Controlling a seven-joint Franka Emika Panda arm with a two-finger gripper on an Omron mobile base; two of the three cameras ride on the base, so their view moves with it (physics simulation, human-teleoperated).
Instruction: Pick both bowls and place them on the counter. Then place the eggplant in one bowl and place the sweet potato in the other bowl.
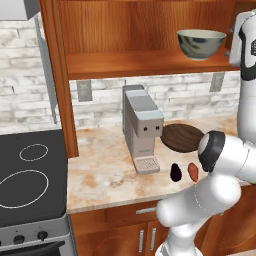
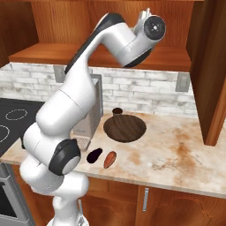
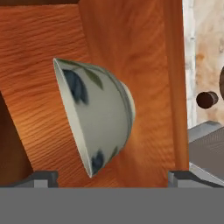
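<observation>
**Hand lined up on the second bowl, still on the shelf**

The hand point(image 3: 112, 177) is spread wide and holds nothing. Straight ahead of it, between its fingertips' lines, the grey-green bowl point(image 3: 94, 116) stands on the wooden shelf point(image 1: 140, 62). Far below the hand, the brown bowl point(image 2: 125, 128) already rests on the tabletop point(image 2: 176, 150), with the eggplant point(image 2: 94, 155) and sweet potato point(image 2: 110, 159) beside it. Next, likely: advance over the rim and close.
</observation>
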